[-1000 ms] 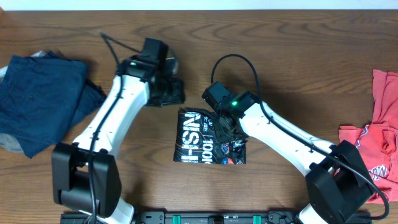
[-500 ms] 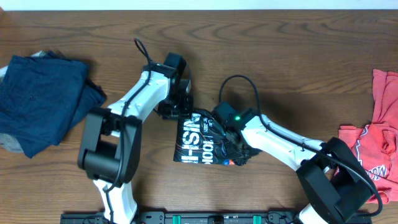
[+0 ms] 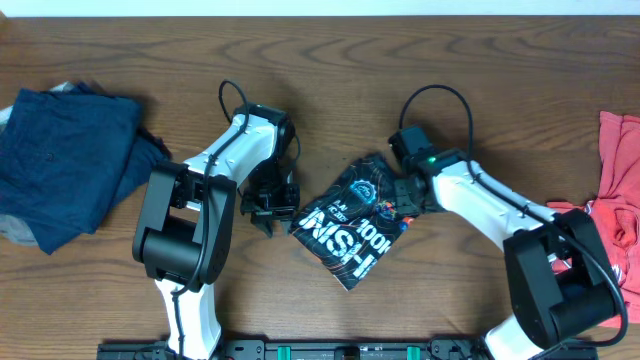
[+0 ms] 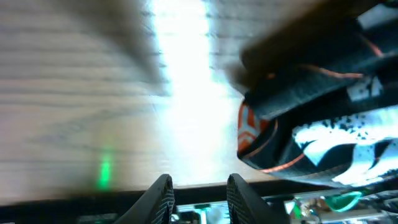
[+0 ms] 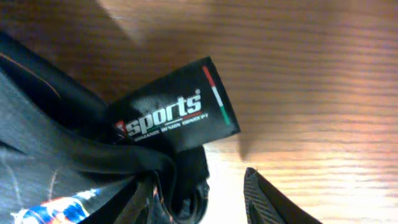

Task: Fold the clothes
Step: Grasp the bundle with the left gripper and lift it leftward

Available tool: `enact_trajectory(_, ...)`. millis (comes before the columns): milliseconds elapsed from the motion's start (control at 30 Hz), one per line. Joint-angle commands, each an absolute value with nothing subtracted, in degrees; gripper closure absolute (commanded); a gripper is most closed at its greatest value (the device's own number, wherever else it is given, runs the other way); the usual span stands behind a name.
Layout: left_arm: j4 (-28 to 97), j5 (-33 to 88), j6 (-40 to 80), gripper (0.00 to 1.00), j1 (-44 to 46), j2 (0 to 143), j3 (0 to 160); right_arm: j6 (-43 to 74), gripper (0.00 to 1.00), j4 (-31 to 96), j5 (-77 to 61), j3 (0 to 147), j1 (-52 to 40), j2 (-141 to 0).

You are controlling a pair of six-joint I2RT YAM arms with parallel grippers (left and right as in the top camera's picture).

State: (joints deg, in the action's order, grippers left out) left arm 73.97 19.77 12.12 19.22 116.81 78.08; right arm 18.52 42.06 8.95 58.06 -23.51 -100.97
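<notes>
The right pincer (image 3: 405, 196) pinched the shirt (image 3: 345, 228) at its far edge; the left pincer (image 4: 200, 185), spread, probably needed to pin the left corner.

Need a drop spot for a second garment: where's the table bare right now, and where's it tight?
Bare: the far strip of table; the wood between the right arm and the red T-shirt. Narrower: between the navy garment and the left arm. Crowded: the centre, where the left gripper and right gripper sit at the black sports shirt's edges.
</notes>
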Motion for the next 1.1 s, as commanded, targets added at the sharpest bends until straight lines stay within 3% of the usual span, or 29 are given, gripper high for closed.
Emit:
enact_trajectory(0, 73.8, 23.0, 13.8, 0.69, 19.0, 115.3, 78.4, 14.6, 0.55, 45.6, 8.6, 61.4, -22.9, -100.5)
enact_trajectory(100, 70.7, 23.0, 13.0, 0.69, 18.9, 113.1, 80.3, 15.9, 0.55, 50.1, 8.6, 63.7, -22.9, -98.8)
enact_trajectory(200, 65.1, 23.0, 9.8, 0.67, 18.9, 110.7, 82.8, 16.5, 0.49, 52.1, 8.6, 65.1, -22.9, -95.0)
enact_trajectory(267, 59.8, 23.0, 7.3, 0.43, 18.9, 109.1, 83.5, 16.4, 0.43, 52.4, 8.5, 65.6, -22.9, -91.7)
enact_trajectory(367, 52.5, 23.9, 4.1, 0.37, 18.9, 108.6, 83.5, 16.2, 0.19, 53.1, 7.0, 65.8, -22.9, -86.0)
enact_trajectory(433, 49.5, 26.5, 1.0, 0.36, 18.9, 109.4, 83.4, 14.5, 0.18, 53.8, 4.5, 65.8, -22.9, -83.2)
enact_trajectory(633, 44.0, 40.2, -1.7, 0.14, 19.0, 115.8, 83.4, 13.0, 0.18, 59.6, 2.1, 65.8, -22.9, -77.5)
enact_trajectory(833, 40.6, 53.8, -3.2, 0.12, 19.3, 122.8, 83.4, 13.0, 0.18, 62.9, 2.1, 65.8, -22.9, -76.1)
enact_trajectory(1067, 40.0, 53.3, -3.2, 0.12, 21.8, 128.3, 83.4, 13.2, 0.2, 64.1, 2.0, 65.8, -22.9, -76.1)
